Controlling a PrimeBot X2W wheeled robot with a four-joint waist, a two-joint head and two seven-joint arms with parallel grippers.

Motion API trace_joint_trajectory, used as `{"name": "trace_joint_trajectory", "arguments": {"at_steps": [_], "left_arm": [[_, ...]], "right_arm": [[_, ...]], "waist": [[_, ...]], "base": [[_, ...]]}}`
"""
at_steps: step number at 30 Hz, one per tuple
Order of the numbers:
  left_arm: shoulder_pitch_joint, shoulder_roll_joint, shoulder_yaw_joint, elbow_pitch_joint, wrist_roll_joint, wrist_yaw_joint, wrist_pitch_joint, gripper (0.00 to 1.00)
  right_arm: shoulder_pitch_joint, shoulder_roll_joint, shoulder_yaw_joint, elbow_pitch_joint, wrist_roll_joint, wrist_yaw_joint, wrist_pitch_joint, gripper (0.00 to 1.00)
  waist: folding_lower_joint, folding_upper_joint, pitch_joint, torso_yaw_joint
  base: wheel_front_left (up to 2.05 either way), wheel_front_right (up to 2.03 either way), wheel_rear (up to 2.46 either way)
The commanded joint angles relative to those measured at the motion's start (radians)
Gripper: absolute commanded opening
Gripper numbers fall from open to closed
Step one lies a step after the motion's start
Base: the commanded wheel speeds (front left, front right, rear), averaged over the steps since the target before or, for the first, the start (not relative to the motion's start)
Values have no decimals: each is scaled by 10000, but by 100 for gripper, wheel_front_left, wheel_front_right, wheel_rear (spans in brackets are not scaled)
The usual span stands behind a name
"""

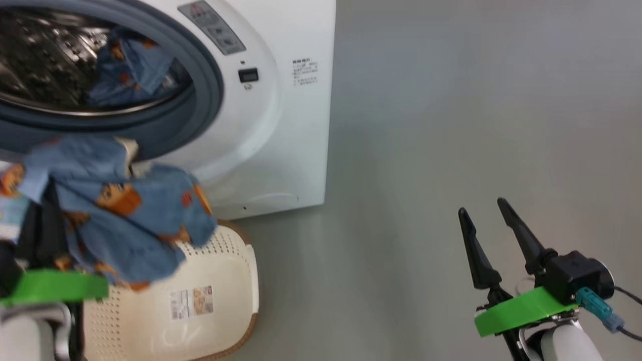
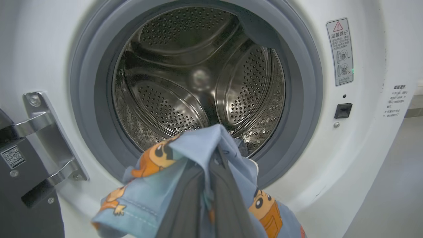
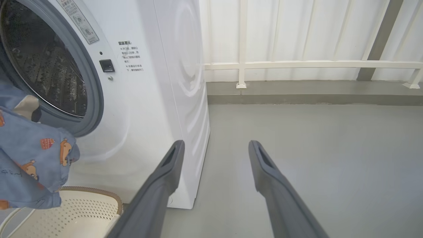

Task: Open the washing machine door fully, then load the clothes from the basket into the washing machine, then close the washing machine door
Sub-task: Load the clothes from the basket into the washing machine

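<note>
Washing machine [image 1: 281, 125]: white front-loader standing on a grey floor [image 1: 451, 150]. The washing machine door [image 2: 23, 205] is swung open to the left of the left wrist view, and its metal hinge [image 2: 49, 142] is exposed. The grey gasket [image 2: 304, 99] and the perforated steel drum [image 2: 198, 82] are in plain sight.

Clothes [image 1: 125, 215]: light blue fabric printed with orange-brown cartoon figures, with a scrap of cream cloth at the top edge. The bundle hangs crumpled and draped over the left gripper [image 2: 214, 165], above the basket and just in front of the lower lip of the opening. Its jaws are closed tight on the fabric. In the head view, another piece of the same blue print [image 1: 130, 65] shows within the opening; whether it rests on the drum floor cannot be determined.

Basket [image 1: 225, 281]: cream plastic with perforated walls and a brown rim, with a label [image 1: 190, 303] inside. It stands on the floor directly before the machine.

Right gripper [image 1: 481, 205]: over bare floor, well to the right of the machine. Its jaws are spread wide and touch no cloth.
</note>
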State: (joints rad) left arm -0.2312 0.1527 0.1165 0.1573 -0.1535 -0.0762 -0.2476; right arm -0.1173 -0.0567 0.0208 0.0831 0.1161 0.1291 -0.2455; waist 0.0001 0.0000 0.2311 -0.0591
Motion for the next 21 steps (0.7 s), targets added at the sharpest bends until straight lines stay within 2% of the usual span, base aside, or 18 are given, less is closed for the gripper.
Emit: {"name": "trace_joint_trajectory", "arguments": {"at_steps": [1, 11, 21], "left_arm": [[-860, 454, 356, 6, -40, -71, 38, 0], [-4527, 1363, 129, 1595, -27, -160, 597, 0], [-7546, 1508, -281, 3426, -168, -219, 1116, 0]], "right_arm": [[-372, 28, 277, -294, -13, 16, -70, 100], [-1130, 45, 454, -338, 96, 16, -127, 100], [-1667, 58, 538, -255, 288, 16, -158, 100]], "waist": [[-1, 0, 875, -199], [-1, 0, 2526, -527], [-1, 0, 3882, -852]], "base": [[0, 0, 0], [0, 0, 0], [0, 0, 0]]}}
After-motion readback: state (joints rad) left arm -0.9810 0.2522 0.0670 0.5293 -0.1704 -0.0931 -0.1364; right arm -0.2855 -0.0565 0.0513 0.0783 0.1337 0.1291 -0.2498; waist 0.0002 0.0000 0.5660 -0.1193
